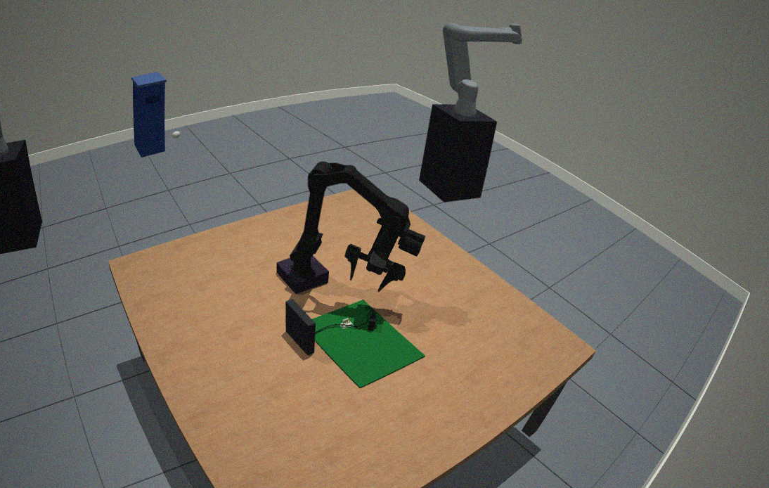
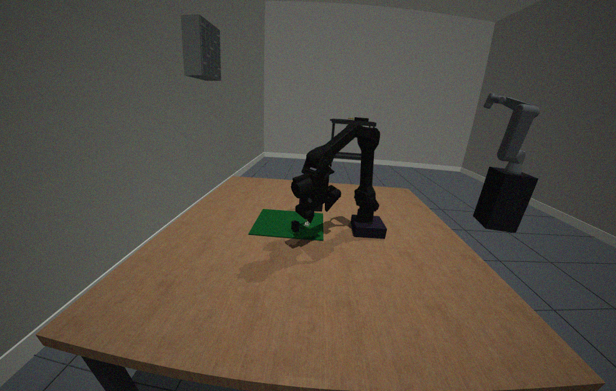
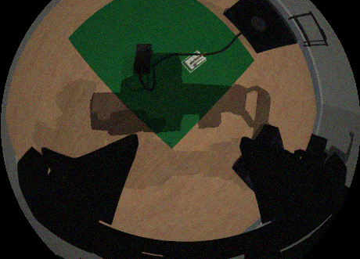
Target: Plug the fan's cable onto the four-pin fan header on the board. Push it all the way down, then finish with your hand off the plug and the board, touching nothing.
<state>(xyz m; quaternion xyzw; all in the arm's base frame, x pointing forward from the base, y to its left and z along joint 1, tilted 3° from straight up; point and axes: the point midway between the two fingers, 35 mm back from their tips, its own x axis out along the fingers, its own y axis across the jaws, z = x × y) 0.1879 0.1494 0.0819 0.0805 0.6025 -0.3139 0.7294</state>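
Note:
The green board point(image 1: 369, 363) point(image 2: 269, 221) point(image 3: 156, 16) lies flat on the table. The pale four-pin header point(image 1: 346, 323) point(image 2: 306, 225) point(image 3: 193, 61) is on it, with pins showing in the wrist view. The black plug point(image 1: 371, 320) point(image 2: 295, 226) point(image 3: 143, 58) is a dark block on the board, apart from the header. The thin dark cable point(image 1: 328, 327) point(image 3: 169, 55) runs from the fan past the header and loops at the plug. My gripper point(image 1: 365, 285) point(image 2: 318, 214) point(image 3: 190, 140) is wide open and empty, raised above the board's near-base corner. It touches neither plug nor board.
The black square fan point(image 1: 299, 327) point(image 3: 250, 23) stands upright at the board's edge; my arm hides it in the exterior view. My arm's base point(image 1: 302, 274) point(image 2: 368, 227) is on the table point(image 1: 223, 339) point(image 2: 252, 301). Two grey arms on dark pedestals stand beyond the table.

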